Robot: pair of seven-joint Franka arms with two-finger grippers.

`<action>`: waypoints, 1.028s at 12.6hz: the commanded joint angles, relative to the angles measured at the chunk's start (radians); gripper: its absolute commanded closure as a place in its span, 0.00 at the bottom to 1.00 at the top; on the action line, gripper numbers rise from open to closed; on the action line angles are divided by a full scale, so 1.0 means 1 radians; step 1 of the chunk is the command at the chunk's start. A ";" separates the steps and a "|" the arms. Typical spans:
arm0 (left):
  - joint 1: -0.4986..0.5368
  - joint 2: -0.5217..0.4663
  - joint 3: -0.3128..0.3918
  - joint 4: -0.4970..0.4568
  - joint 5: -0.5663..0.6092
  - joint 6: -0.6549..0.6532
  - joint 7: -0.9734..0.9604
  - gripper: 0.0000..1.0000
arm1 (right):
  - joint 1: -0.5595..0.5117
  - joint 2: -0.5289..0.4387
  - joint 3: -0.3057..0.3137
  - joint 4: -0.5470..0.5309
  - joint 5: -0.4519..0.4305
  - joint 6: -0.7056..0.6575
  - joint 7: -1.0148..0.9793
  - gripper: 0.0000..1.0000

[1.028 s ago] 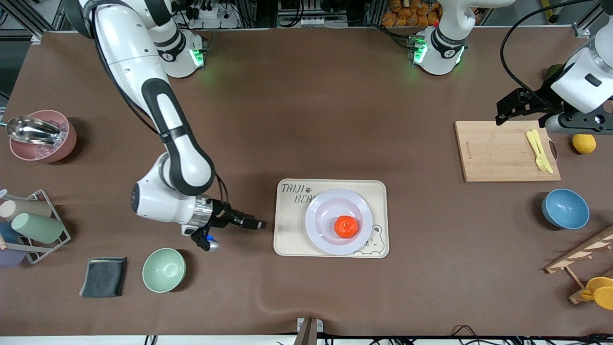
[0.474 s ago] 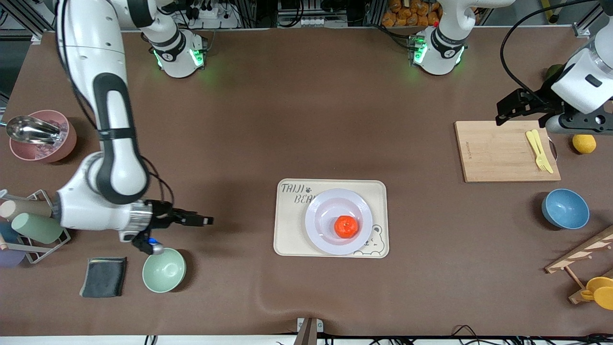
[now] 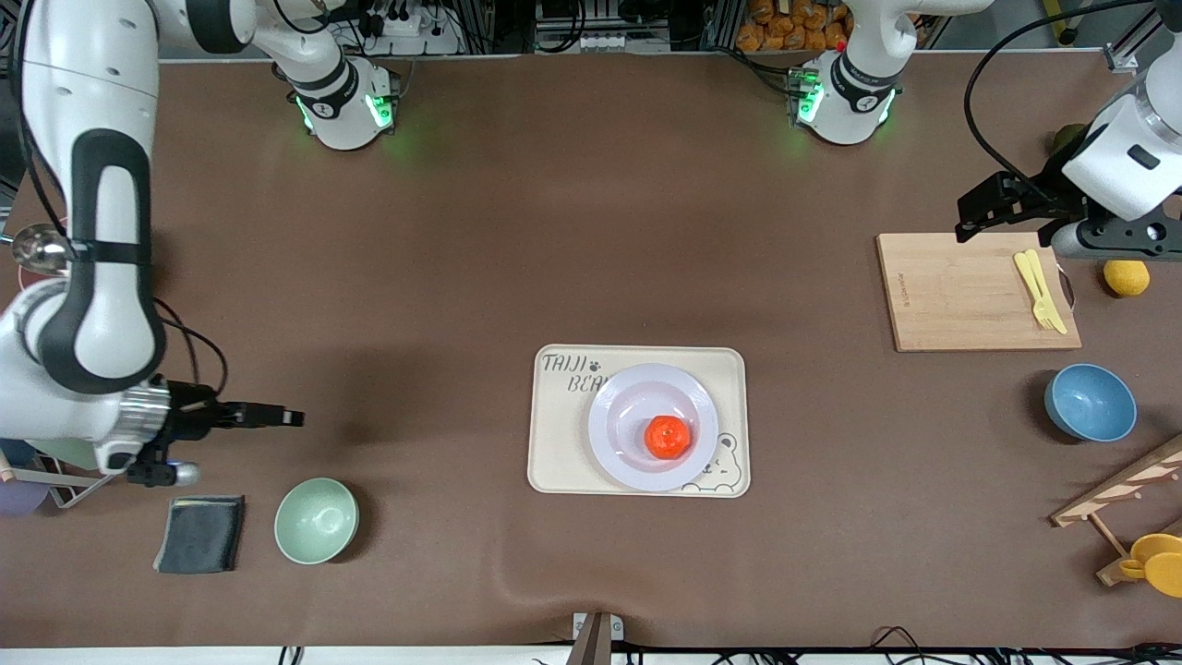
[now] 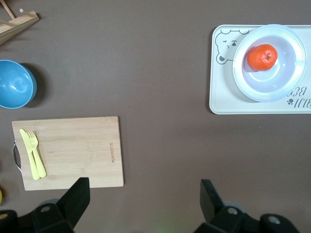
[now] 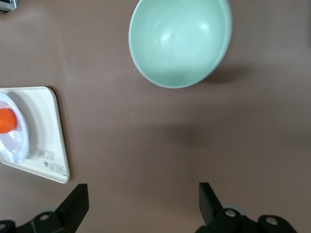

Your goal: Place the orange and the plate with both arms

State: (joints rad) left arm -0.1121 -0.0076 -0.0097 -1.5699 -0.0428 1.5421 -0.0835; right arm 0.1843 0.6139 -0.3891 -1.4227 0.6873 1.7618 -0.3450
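The orange [image 3: 668,437] lies in the pale plate [image 3: 628,404], which stands on the cream bear-print tray [image 3: 554,462] at mid-table. My right gripper [image 3: 291,417] is open and holds nothing, over bare table toward the right arm's end, well apart from the tray. Its wrist view shows the orange [image 5: 6,120] and plate [image 5: 14,141] at the picture's edge, off from the right gripper [image 5: 143,191]. My left gripper [image 3: 965,217] waits open and holds nothing, over the table by the cutting board. The left wrist view shows the orange [image 4: 262,57] on the plate [image 4: 286,73], distant from the left gripper [image 4: 144,189].
A mint green bowl [image 3: 316,520] and a dark cloth [image 3: 200,533] lie near the right gripper, nearer the front camera. Toward the left arm's end are a cutting board [image 3: 960,291] with yellow cutlery [image 3: 1039,288], a blue bowl [image 3: 1090,402], a yellow fruit [image 3: 1127,277] and a wooden rack [image 3: 1117,489].
My right arm has drawn back from beside the tray toward its own end of the table. The orange, plate and left arm have not moved.
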 commanded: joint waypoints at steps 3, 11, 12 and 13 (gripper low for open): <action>0.003 -0.002 0.002 0.002 -0.012 0.009 -0.012 0.00 | -0.128 -0.166 0.136 0.010 -0.202 -0.073 0.003 0.00; 0.003 -0.002 0.002 0.001 -0.012 0.012 -0.012 0.00 | -0.223 -0.520 0.397 -0.108 -0.607 -0.208 0.340 0.00; 0.003 -0.002 0.002 0.001 -0.012 0.012 -0.012 0.00 | -0.224 -0.563 0.397 -0.163 -0.618 -0.173 0.340 0.00; 0.003 -0.002 0.002 -0.001 -0.012 0.012 -0.012 0.00 | -0.227 -0.612 0.397 -0.238 -0.630 -0.112 0.340 0.00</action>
State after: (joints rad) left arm -0.1114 -0.0063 -0.0080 -1.5721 -0.0428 1.5483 -0.0836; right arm 0.0009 0.1127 -0.0243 -1.4905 0.0906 1.5533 -0.0126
